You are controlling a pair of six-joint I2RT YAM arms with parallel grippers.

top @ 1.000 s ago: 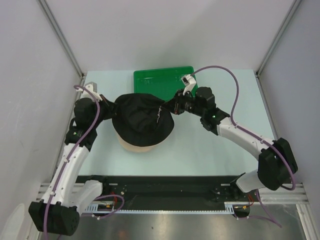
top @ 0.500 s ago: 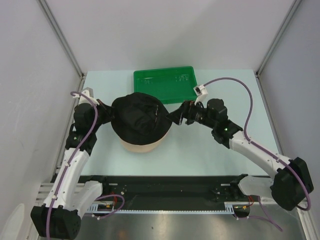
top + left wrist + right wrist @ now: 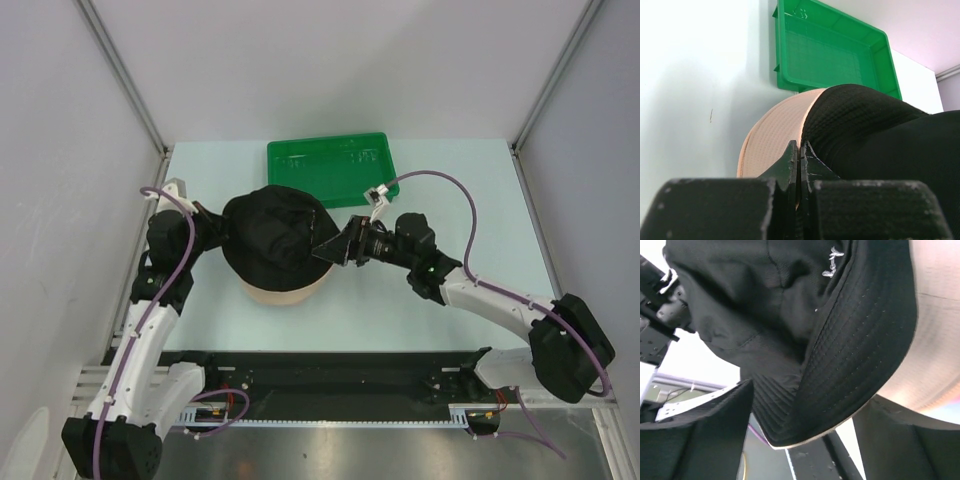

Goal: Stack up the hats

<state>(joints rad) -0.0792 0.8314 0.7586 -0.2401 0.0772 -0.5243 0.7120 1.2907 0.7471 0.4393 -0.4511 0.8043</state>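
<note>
A black hat (image 3: 275, 235) lies over a beige hat (image 3: 285, 293) near the table's middle, left of centre. My left gripper (image 3: 218, 235) is at the black hat's left edge with its jaws pressed shut on the brim. In the left wrist view the shut left gripper (image 3: 799, 150) has the black hat (image 3: 880, 130) at its right and the beige hat (image 3: 775, 135) behind it. My right gripper (image 3: 337, 252) is at the hat's right edge, open. In its wrist view the right gripper (image 3: 810, 395) stands wide, with the black brim (image 3: 840, 365) hanging loose between the fingers (image 3: 700, 440) and the beige hat (image 3: 940, 315) at the right.
A green plastic tray (image 3: 330, 168) sits at the back of the table, just behind the hats, and shows as the green tray (image 3: 830, 50) in the left wrist view. Grey walls close in both sides. A black rail (image 3: 330, 375) runs along the near edge.
My right gripper has opened and let go of the black hat's brim, then come in low at that edge again. The black hat has settled down onto the beige one. The left gripper stays shut.
</note>
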